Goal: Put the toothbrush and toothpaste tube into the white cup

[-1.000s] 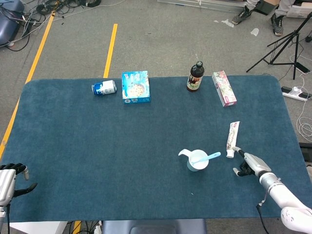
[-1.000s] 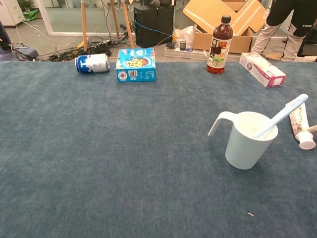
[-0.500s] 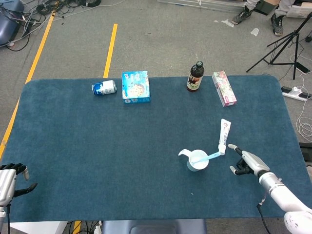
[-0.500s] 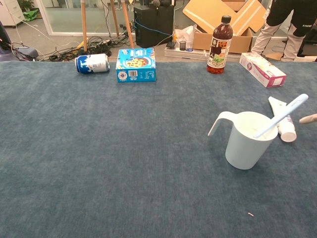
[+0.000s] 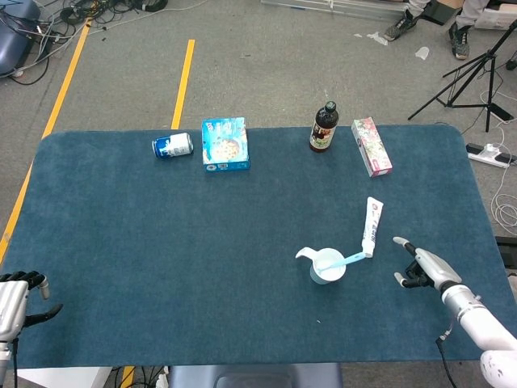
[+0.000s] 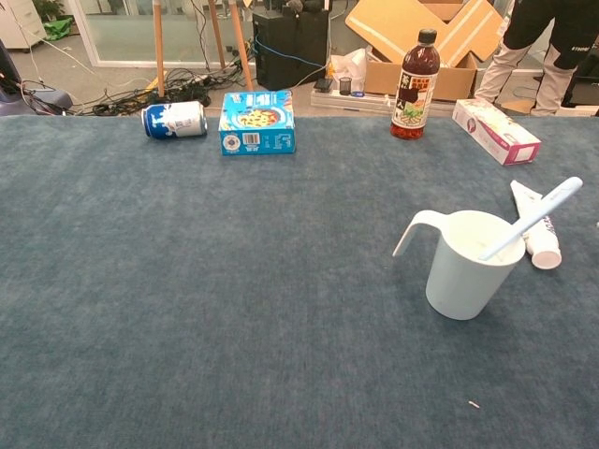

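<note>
Right robot hand point(image 5: 422, 266) is empty with fingers spread, right of the cup point(image 5: 327, 267). Toothbrush point(image 5: 342, 260) stands in the cup; the tube point(image 5: 371, 226) lies just beside it.

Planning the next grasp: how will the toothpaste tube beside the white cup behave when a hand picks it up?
The white flat-ended toothpaste tube is probably soft, so it may dent under the fingers. Lying flat on the blue cloth, it likely slides or pivots rather than rolls. It looks light, so a nudge could knock it against the white handled cup.

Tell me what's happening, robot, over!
Both hands empty: left, right. Toothbrush in white cup. Toothpaste tube on table beside it.
</note>
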{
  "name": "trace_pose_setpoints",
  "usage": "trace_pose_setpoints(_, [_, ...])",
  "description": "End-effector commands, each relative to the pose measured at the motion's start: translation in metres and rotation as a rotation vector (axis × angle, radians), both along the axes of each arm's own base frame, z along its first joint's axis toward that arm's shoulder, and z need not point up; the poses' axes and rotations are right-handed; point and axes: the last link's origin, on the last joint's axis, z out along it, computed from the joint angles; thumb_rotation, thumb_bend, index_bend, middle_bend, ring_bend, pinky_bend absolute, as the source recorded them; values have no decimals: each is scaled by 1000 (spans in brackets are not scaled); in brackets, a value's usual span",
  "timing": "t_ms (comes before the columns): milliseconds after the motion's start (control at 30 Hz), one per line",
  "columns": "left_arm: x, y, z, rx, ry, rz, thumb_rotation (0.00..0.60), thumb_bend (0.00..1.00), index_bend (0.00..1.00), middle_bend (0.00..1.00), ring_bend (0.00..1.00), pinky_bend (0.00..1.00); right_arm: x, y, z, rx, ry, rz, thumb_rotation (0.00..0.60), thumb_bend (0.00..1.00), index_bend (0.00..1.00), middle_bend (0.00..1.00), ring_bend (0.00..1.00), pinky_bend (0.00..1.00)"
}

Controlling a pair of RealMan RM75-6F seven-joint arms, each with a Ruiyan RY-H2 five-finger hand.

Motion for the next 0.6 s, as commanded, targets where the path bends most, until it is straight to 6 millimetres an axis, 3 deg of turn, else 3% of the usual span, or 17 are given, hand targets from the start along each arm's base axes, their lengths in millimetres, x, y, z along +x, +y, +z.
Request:
trace_pose_setpoints(33, [0,0,0,0,-1,1,600,2,659,544,437,408,0,-4,-6,15,-2,-5,600,331,79,1000,1000,1000])
trace_pose_setpoints(600, [0,0,1,3,-5,-1,600,2,659,544,437,408,16,-10,-31,86,-38,12,600,331,79,1000,1000,1000])
